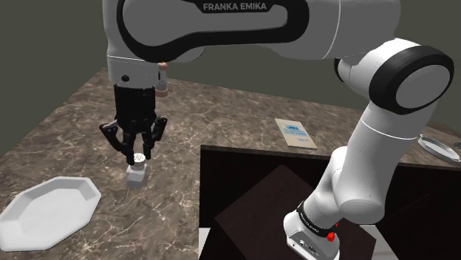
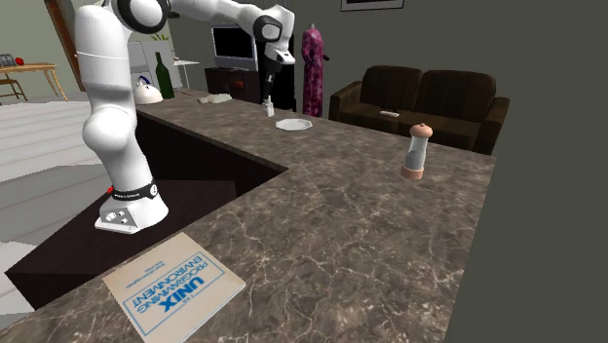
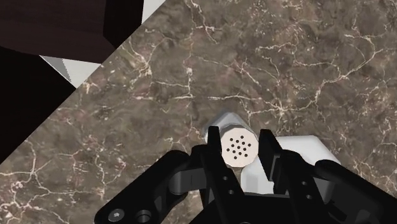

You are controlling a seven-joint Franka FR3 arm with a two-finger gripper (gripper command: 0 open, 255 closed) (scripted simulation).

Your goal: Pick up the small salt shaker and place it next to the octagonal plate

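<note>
The small salt shaker (image 1: 137,173) is white with a round, holed cap (image 3: 240,147). It stands on the brown marble counter (image 1: 222,125), or just above it; I cannot tell which. My black gripper (image 1: 138,153) comes straight down over the shaker and is shut on it, one finger on each side of the cap (image 3: 214,143). The white octagonal plate (image 1: 48,210) lies on the counter toward the shoulder view's lower left, a short way from the shaker. In the second exterior view the gripper (image 2: 268,101) holds the shaker (image 2: 270,112) far back, beside the plate (image 2: 292,124).
A tall grinder (image 2: 418,152) stands near the counter's far edge. A pale book (image 1: 295,134) lies by the dark sunken recess (image 1: 251,199) that holds my stand. Another plate (image 1: 441,148) sits at the shoulder view's right edge. A sofa (image 2: 419,97) is beyond the counter.
</note>
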